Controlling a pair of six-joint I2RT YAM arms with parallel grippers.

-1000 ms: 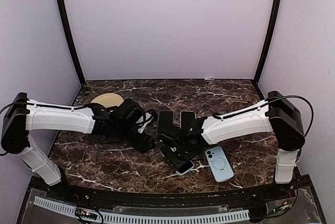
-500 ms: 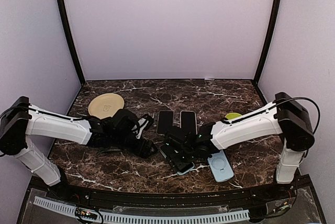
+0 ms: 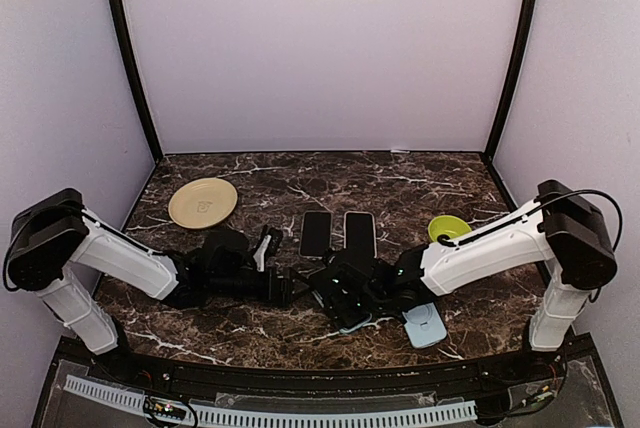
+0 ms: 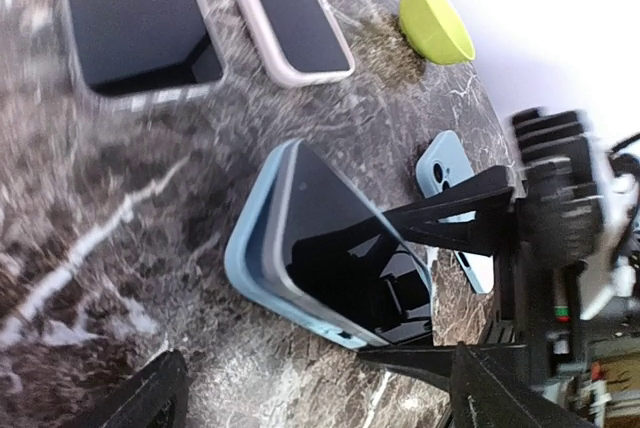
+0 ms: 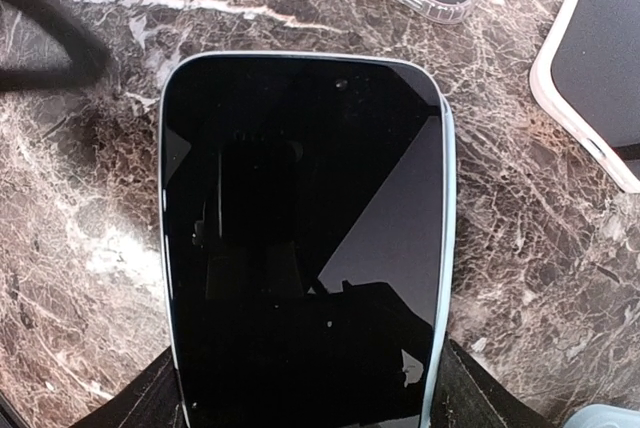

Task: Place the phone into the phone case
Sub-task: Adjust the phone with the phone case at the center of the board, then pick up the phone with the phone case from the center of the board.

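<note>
A black-screened phone [image 5: 300, 238] lies flat on the marble inside a light blue phone case [image 4: 250, 268], whose rim shows along its sides. One long edge of the phone looks slightly raised above the rim. My right gripper [image 5: 310, 393] is shut on the phone, one finger against each long side at its near end. Seen from above, the right gripper [image 3: 348, 296] covers most of the phone [image 3: 353, 325]. My left gripper [image 4: 318, 383] is open and empty. It stands a short way off the phone's corner, to the left [image 3: 287, 286].
A clear case [image 3: 316, 233] and a pale-rimmed case [image 3: 359, 234] lie side by side behind the phone. A light blue phone back [image 3: 425, 326] lies to the right. A yellow-green bowl [image 3: 448, 228] is at the right and a tan plate [image 3: 203, 202] at the back left.
My left gripper has opened wider and drawn back low to the table, left of the phone. The right arm has swung nearer and lower, uncovering the bowl, still gripping the phone.
</note>
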